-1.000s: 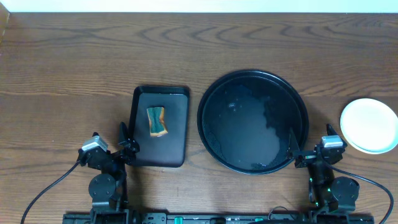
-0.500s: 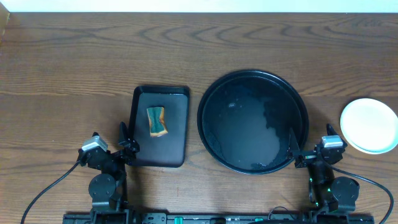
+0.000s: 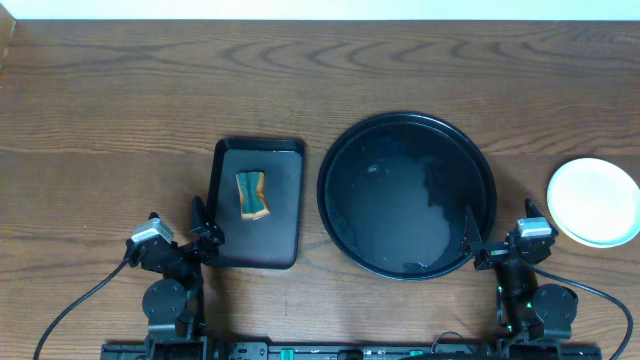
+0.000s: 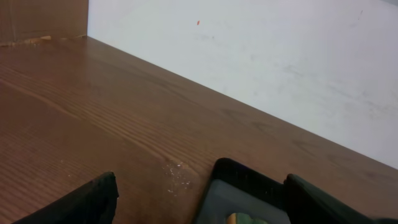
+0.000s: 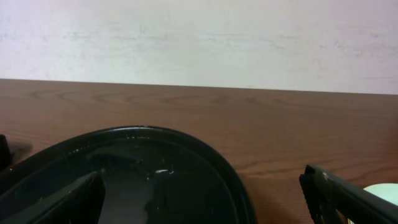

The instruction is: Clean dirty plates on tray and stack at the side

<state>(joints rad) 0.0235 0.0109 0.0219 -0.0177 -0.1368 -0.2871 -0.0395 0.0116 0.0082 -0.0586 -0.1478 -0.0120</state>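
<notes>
The large round black tray (image 3: pixel 405 258) lies right of centre with nothing on it but a shallow film of water. It also fills the lower left of the right wrist view (image 5: pixel 205 158). The plates (image 3: pixel 594 200) sit as a pale pile on the table to the tray's right; only the whitish top one shows, and a pale sliver shows in the right wrist view (image 5: pixel 382 188). My left gripper (image 3: pixel 180 222) is open and empty at the near-left table edge (image 4: pixel 205 202). My right gripper (image 3: pixel 498 226) is open and empty over the tray's near-right rim (image 5: pixel 205 202).
A smaller black rectangular tray (image 3: pixel 282 215) lies left of the round tray and holds an orange-and-green sponge (image 3: pixel 252 194); its corner shows in the left wrist view (image 4: pixel 236 174). A white wall runs along the table's far edge.
</notes>
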